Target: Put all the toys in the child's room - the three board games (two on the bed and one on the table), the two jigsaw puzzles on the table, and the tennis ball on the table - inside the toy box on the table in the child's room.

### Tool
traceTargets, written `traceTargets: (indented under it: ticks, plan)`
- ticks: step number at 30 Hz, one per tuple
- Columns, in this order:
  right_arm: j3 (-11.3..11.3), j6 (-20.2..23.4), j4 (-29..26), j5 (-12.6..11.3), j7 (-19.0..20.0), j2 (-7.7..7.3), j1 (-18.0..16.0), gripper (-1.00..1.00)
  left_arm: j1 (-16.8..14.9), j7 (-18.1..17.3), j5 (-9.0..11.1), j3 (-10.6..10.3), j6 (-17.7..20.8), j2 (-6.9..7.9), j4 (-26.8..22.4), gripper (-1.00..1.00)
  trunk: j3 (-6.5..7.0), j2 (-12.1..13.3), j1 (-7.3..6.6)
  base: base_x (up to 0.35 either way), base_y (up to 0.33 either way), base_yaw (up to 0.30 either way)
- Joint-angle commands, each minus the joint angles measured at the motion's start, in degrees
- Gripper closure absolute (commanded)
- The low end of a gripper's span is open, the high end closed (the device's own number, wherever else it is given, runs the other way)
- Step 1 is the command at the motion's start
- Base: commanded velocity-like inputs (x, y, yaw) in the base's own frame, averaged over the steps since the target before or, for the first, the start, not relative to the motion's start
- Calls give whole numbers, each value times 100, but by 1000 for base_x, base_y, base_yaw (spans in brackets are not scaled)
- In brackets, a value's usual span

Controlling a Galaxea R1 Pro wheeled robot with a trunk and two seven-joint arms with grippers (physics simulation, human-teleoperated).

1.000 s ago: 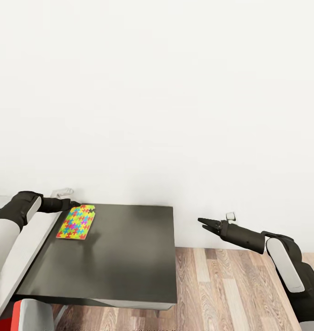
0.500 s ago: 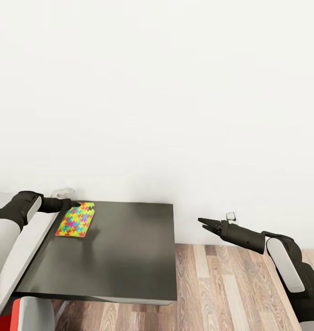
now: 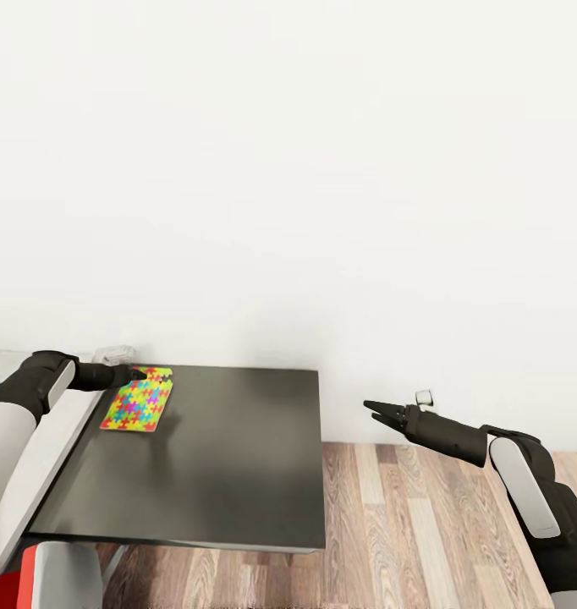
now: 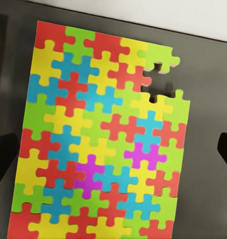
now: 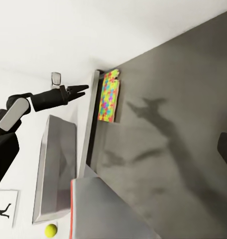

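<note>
One jigsaw puzzle [image 3: 136, 398], a thin multicoloured rectangle, lies flat on the dark-grey wing of the table [image 3: 229, 457] near its far left corner. My left gripper [image 3: 139, 372] hovers open over the puzzle's far edge. In the left wrist view the jigsaw puzzle [image 4: 101, 144] lies between the left gripper's dark fingers [image 4: 3, 154], untouched. My right gripper [image 3: 375, 412] is open and empty, out over the floor to the right of the table. The right wrist view shows the puzzle [image 5: 109, 94], the left gripper [image 5: 82, 89], a light-grey tray-like toy box [image 5: 53, 169] and the tennis ball [image 5: 51, 229] beside it.
A white wall [image 3: 322, 211] rises right behind the table. Wood-plank floor [image 3: 424, 533] lies to the right. The light-grey desk top [image 3: 47, 461] runs along the left, under my left arm. A black silhouette print [image 5: 3, 206] hangs off to the left.
The whole picture has shifted slightly upward, so the camera moved. My left gripper now sits a little further over the puzzle's far edge. The right arm holds its pose.
</note>
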Motion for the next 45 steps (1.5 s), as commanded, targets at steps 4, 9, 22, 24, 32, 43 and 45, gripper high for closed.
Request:
traceTargets:
  ticks: [4,9,22,24,32,43,45]
  plan:
    - [-5,28,-12,30,35,2,-5,-100,-4,-29,7,19,38,17,-16,-100,-48,-11,3,0,0,0]
    - [-11,28,-13,27,35,3,-5,-100,-4,-37,10,20,45,42,-31,-100,-95,-11,3,0,0,0]
    - [-10,28,-550,-41,450,3,138,-100,-4,-44,14,18,47,108,-34,-100,-213,-11,3,0,0,0]
    - [-16,28,-828,-49,822,3,309,-100,-4,-44,14,19,47,108,-34,-100,-220,-11,3,0,0,0]
    - [-30,28,-1009,-45,1425,2,469,-100,-4,-46,14,20,46,108,-34,-100,-225,-11,3,0,0,0]
    - [-31,28,-1017,-27,1469,3,478,-100,-4,-53,14,23,44,106,-34,-100,-225,-11,3,0,0,0]
    - [-35,28,-1017,-22,1468,3,478,-100,-4,-53,14,25,46,107,-34,-100,-225,-11,3,0,0,0]
